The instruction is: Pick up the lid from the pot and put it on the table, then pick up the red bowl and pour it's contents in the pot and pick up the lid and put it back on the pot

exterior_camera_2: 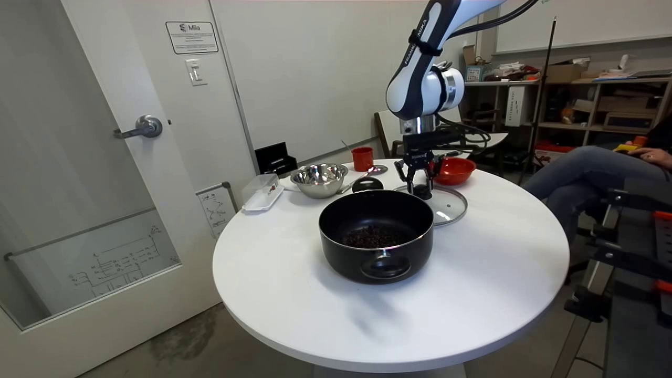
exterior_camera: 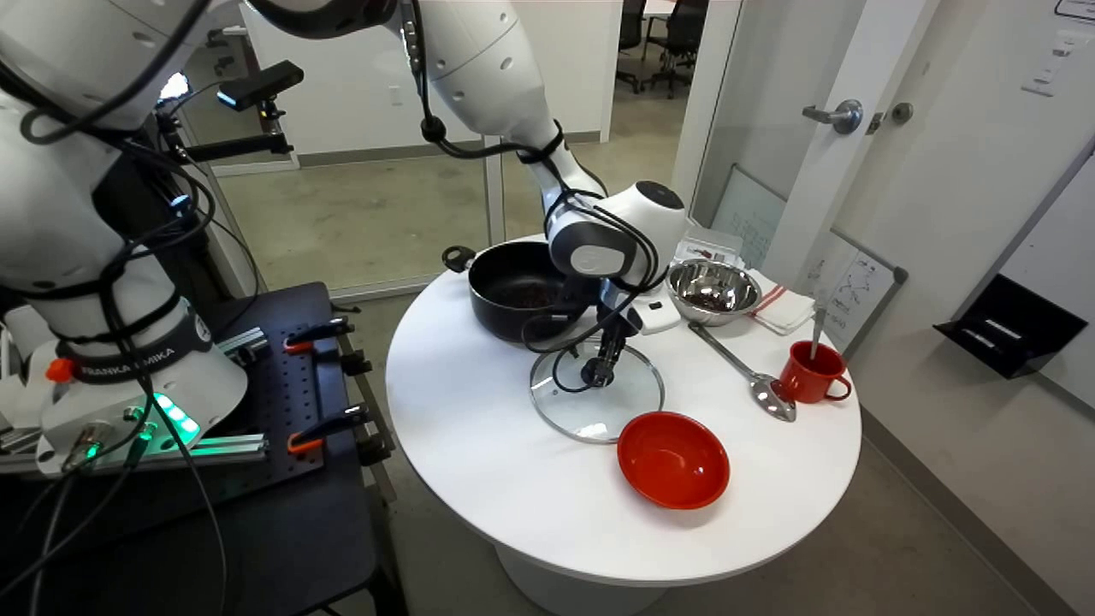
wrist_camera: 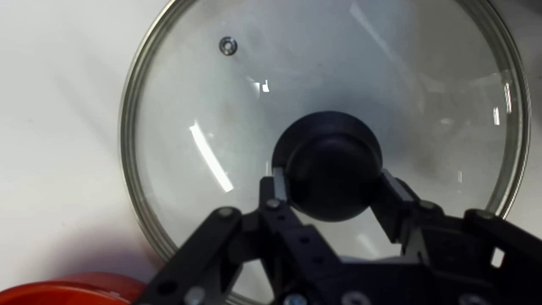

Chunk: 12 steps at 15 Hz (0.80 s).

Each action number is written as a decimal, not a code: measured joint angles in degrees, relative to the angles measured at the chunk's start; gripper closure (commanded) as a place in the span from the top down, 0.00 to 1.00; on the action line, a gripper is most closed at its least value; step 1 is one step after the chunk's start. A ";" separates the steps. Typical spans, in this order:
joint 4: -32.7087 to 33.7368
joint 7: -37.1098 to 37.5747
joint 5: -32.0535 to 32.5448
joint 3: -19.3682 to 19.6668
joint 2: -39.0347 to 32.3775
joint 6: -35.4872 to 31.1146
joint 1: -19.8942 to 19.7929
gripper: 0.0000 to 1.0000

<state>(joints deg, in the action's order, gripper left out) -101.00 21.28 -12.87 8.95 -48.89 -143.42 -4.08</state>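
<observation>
The glass lid [exterior_camera: 556, 411] lies flat on the white table [exterior_camera: 505, 488], between the pot [exterior_camera: 505, 316] and the red bowl [exterior_camera: 673, 462]. In the wrist view my gripper [wrist_camera: 332, 182] comes in from below, its fingers [wrist_camera: 279, 184] against both sides of the black knob [wrist_camera: 332, 169], closed on it. An exterior view also has the gripper [exterior_camera_2: 420, 186] pointing down over the lid [exterior_camera_2: 451, 207]. Uncovered, the pot [exterior_camera_2: 375, 262] shows dark bits [exterior_camera_2: 371, 236] on its floor. Inside, the red bowl is plain red; just its rim [wrist_camera: 63, 288] enters the wrist view.
Past the pot stands a steel bowl [exterior_camera: 713, 291], with a cloth [exterior_camera: 783, 308] beside it. A slotted spoon [exterior_camera: 761, 389] lies near the red mug [exterior_camera: 813, 375], which holds a utensil. A clear plastic box [exterior_camera_2: 262, 194] sits near the table's edge.
</observation>
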 measured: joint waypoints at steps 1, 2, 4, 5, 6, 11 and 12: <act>0.00 0.09 0.00 0.00 0.00 0.00 0.00 0.25; 0.01 0.17 0.00 0.00 0.00 0.00 0.00 0.25; 0.01 0.38 0.00 0.07 0.01 0.00 0.06 0.25; 0.01 0.49 0.00 0.11 0.02 0.00 0.09 0.25; 0.01 0.69 0.00 0.15 0.03 -0.01 0.13 0.25; -0.73 1.05 0.00 0.42 0.68 -0.09 0.12 0.25; -1.22 1.05 -0.02 0.47 1.11 -0.28 0.10 0.25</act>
<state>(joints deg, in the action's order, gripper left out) -102.22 22.33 -12.88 9.42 -47.77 -143.70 -3.99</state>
